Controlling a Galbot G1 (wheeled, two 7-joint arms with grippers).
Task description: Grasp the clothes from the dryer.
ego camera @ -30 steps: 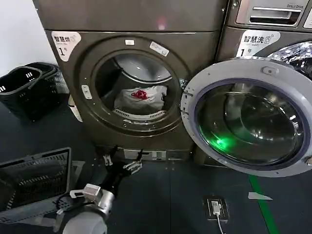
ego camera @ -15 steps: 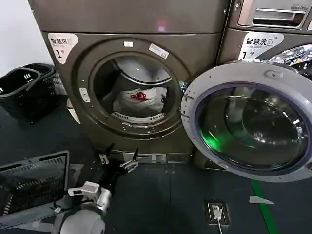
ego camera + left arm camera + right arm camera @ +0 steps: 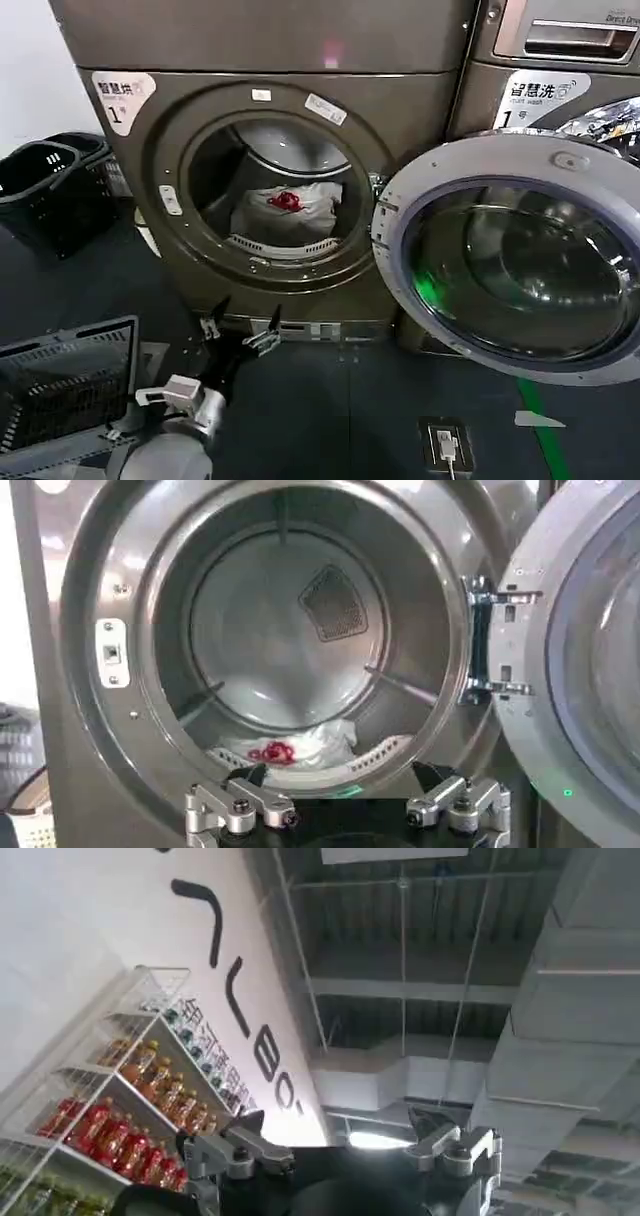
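Since a second ago the dryer (image 3: 270, 190) has grown larger in the head view and your left tool (image 3: 240, 325) has crept closer to the base panel, so you are closing on the machine with the arm low and the jaws spread wide, holding nothing. That means the approach is under way but the reach into the drum has not begun; by my reading you must lift the tool over the porthole's lower lip before going in. The clothes (image 3: 287, 208) lie on the drum floor toward the front, just behind the lower rim, red patch uppermost. The door (image 3: 515, 255) hangs swung open to the right, clear of the opening. The left wrist view looks straight into the drum, where the clothes (image 3: 290, 748) sit low beyond the wide-apart fingers (image 3: 235, 805), and it shows the door hinges, which the head view barely gives. Your right tool (image 3: 345, 1143) points up at a ceiling and a shelf of bottles (image 3: 130, 1113), jaws open, idle.
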